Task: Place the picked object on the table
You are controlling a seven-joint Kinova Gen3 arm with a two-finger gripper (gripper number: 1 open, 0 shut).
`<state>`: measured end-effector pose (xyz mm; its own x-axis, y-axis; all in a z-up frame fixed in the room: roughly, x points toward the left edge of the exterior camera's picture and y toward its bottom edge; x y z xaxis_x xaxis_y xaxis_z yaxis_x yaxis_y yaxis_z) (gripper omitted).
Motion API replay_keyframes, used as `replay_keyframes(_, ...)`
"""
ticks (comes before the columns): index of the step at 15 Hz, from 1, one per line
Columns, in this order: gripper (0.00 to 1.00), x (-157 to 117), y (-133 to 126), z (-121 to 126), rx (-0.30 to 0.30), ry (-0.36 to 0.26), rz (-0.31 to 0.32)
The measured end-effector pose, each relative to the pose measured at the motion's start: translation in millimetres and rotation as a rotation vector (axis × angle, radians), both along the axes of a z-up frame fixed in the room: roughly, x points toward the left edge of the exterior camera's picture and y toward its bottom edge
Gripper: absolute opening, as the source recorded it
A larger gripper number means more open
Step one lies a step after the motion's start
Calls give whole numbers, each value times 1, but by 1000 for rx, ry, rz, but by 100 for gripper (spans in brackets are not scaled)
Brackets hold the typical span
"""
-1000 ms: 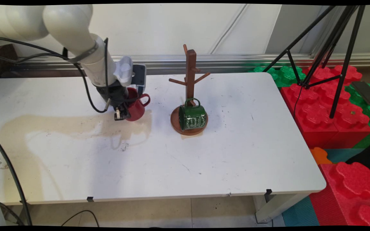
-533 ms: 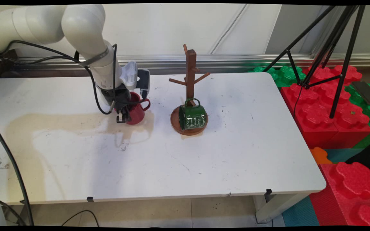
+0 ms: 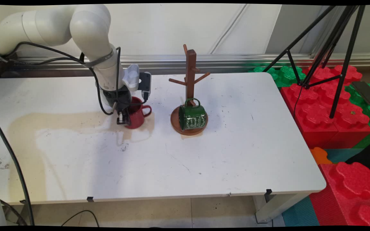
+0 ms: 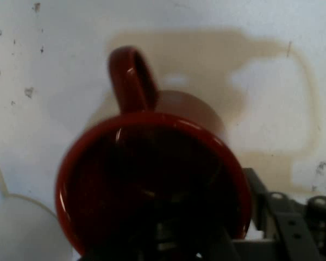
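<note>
My gripper (image 3: 126, 116) points down at the table's back left and is shut on the rim of a red mug (image 3: 137, 115): one finger goes inside, the other runs down the outer wall. The mug stands about upright at the table surface, handle (image 3: 147, 111) to the right. The hand view looks into the red mug (image 4: 152, 185) from above; its handle (image 4: 131, 79) points up the picture, and the outer finger (image 4: 280, 217) shows at the lower right. To the right, a green mug (image 3: 192, 117) lies on its side on the round base of a wooden mug tree (image 3: 189, 73).
My arm's brownish shadow (image 3: 59, 122) spreads across the white table (image 3: 204, 166) left of the red mug. Off the table's right edge stand red and green foam blocks (image 3: 329, 118), a black tripod (image 3: 332, 48) and a dark phone (image 3: 366, 93).
The gripper has carried the red mug a little to the right and downward, and the mug has gone from tilted to about upright. The green mug and the tree have stayed put.
</note>
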<state>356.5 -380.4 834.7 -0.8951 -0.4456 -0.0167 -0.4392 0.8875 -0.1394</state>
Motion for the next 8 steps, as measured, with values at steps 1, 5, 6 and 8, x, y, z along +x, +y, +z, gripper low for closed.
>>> replay_keyframes(1, 100, 0, 0, -1, 2, 0, 0)
replay_keyframes(5, 100, 2, -2, -3, 9, -3, 0)
replay_keyframes(6, 100, 2, -2, -3, 10, -4, -2)
replay_keyframes(8, 100, 3, -2, -2, 9, -3, -7)
